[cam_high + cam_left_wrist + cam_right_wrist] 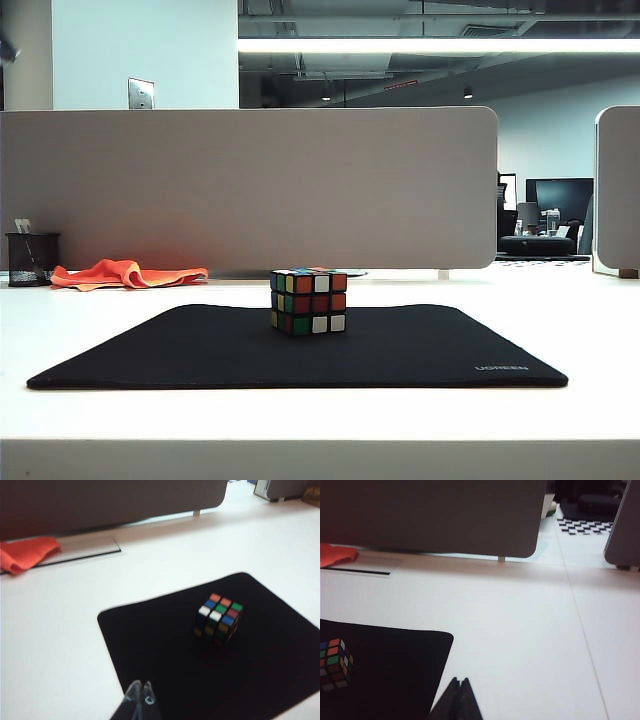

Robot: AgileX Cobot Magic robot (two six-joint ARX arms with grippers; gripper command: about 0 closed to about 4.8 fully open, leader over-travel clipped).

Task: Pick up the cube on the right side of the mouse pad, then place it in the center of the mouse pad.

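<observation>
cube: small 3x3 puzzle cube with black edges and red, orange, white, green, yellow and blue stickers [308, 301], standing square on the mat near its middle, a little toward the far edge; nothing touches it.
mouse pad: large flat black rectangular mat with rounded corners [200, 350], lying flat on my table, grey "ugreen" lettering at its near right corner in the exterior view.
my left claw: my left claw [140, 694], fingertips pressed together, empty, hanging high up, short of the mat, well apart from the cube; not seen in the exterior view.
my right claw: my right claw [459, 692], fingertips closed tight, empty, above the white table just beside the mat's right edge, well apart from the cube; not seen in the exterior view.
table: smooth white table [560, 320] carrying the mat.
partition: grey fabric divider panel with rounded corners [250, 190], upright along the table's far side.
cloth: crumpled orange cloth [125, 273], at the foot of the divider, far left, clear of the mat.
pen cup: black mesh pen cup [30, 258], just left of the cloth.
</observation>
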